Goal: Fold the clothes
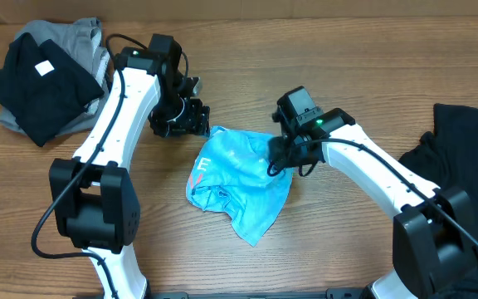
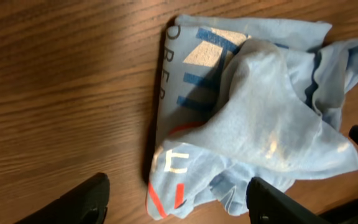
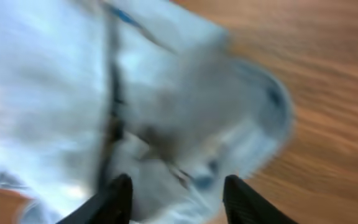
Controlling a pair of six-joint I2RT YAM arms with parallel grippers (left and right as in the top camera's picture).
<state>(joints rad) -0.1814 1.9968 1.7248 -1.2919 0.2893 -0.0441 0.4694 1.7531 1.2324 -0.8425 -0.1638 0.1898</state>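
Observation:
A light blue T-shirt [image 1: 239, 178] with white and red lettering lies crumpled and partly folded in the middle of the table. Its printed edge [image 2: 166, 93] and a bunched fold show in the left wrist view. My left gripper [image 1: 191, 120] hovers at the shirt's far left corner. It [image 2: 178, 186] is open wide, and the shirt's lettered corner lies below the fingers [image 2: 73, 202] without touching them. My right gripper [image 1: 282, 158] is over the shirt's far right edge. In the blurred right wrist view, its fingers [image 3: 114, 199] stand apart over pale blue cloth [image 3: 166, 112].
A stack of folded black and grey shirts [image 1: 44, 75] sits at the far left corner. A loose black shirt [image 1: 463, 149] lies at the right edge. Bare wooden tabletop [image 1: 322, 241] surrounds the blue shirt.

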